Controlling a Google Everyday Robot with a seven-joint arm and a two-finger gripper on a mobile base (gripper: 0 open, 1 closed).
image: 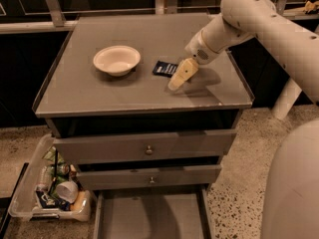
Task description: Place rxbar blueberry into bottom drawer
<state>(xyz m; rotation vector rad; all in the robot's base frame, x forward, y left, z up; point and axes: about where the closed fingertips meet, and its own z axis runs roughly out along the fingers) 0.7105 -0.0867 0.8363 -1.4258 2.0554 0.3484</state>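
Note:
The rxbar blueberry [164, 68], a small flat dark navy wrapper with white lettering, lies on the grey cabinet top [99, 96] to the right of the cream-white bowl [116, 59]. My gripper [178, 77] hangs at the end of the white arm just right of the bar, its tan fingers pointing down-left over the bar's right end and partly covering it. The bottom drawer [149, 218] is pulled out at the foot of the cabinet and shows a plain grey floor.
Two upper drawers [148, 150] with small round knobs are almost closed. A clear plastic bin [52, 188] of clutter stands on the speckled floor left of the cabinet. My white body [294, 183] fills the lower right.

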